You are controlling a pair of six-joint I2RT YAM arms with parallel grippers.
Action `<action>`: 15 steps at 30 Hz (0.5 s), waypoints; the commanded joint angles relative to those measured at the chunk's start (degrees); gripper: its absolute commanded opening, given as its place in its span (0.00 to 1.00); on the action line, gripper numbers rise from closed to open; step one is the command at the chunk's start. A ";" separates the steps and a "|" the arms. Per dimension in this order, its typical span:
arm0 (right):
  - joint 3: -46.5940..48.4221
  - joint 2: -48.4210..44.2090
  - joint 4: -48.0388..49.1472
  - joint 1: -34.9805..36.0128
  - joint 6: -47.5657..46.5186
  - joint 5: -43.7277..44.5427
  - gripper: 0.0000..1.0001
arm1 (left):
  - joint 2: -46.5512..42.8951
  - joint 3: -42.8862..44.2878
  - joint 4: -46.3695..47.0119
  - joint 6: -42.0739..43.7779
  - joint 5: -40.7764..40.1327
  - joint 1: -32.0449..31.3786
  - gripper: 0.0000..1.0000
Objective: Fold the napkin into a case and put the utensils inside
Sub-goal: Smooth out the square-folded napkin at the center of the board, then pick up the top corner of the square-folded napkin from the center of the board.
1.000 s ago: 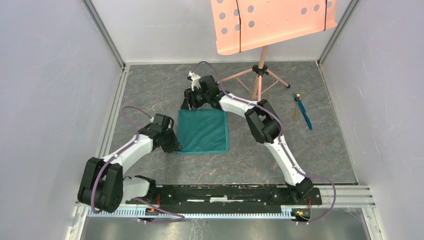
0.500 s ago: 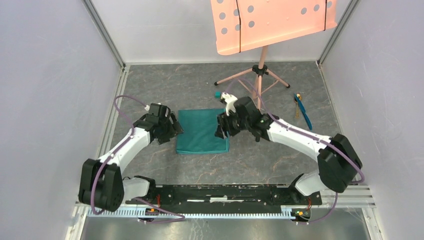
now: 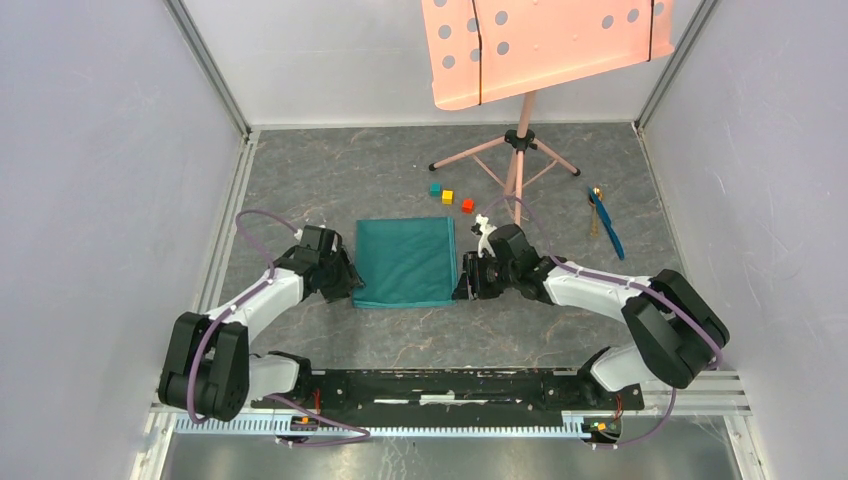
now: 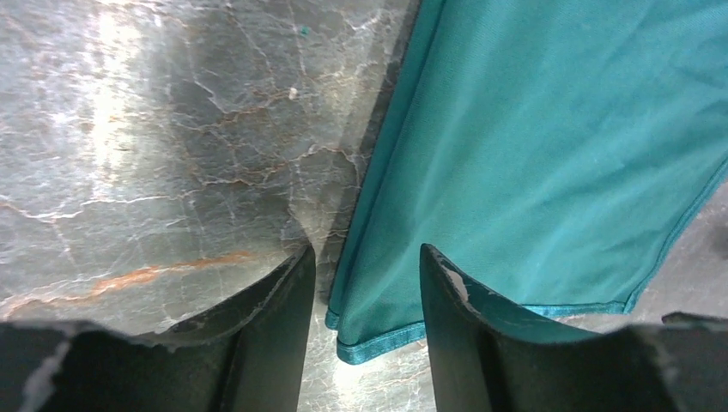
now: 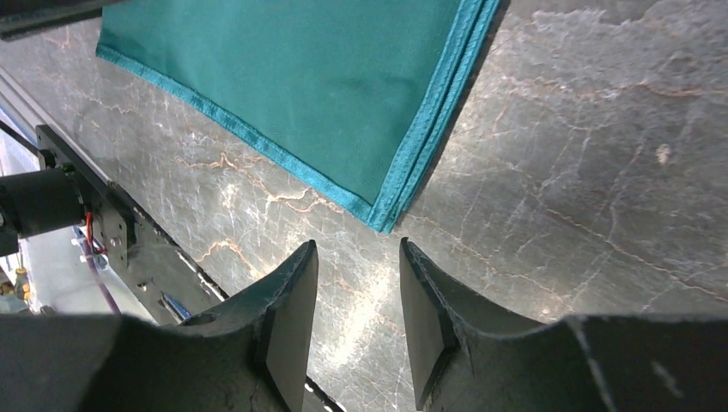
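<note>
The napkin (image 3: 405, 262) lies flat on the counter (image 3: 330, 180), doubled into a near-square, probably so both near corners can be lifted together for the next fold. The left hand (image 4: 365, 257) is half open, with the napkin's near-left corner between its fingers but not pinched. The right hand (image 5: 358, 249), also half open and empty, sits just short of the near-right corner. The utensils (image 3: 603, 222) lie well to the right of the napkin.

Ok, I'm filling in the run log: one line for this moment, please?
napkin: folded, flat | left gripper: open at near-left corner | right gripper: open by near-right corner | utensils: far right, untouched
</note>
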 commanded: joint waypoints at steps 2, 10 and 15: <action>1.22 -0.32 1.70 -1.94 0.49 1.30 0.45 | -0.55 -4.71 1.80 -1.27 4.33 -0.16 0.53; 0.30 -0.50 2.55 -3.88 2.10 0.89 0.44 | -6.29 -8.47 0.74 -4.27 8.08 -3.15 0.50; -0.73 0.23 4.53 -3.91 3.62 0.29 0.44 | -10.82 -7.58 -2.39 -5.56 7.08 -3.78 0.62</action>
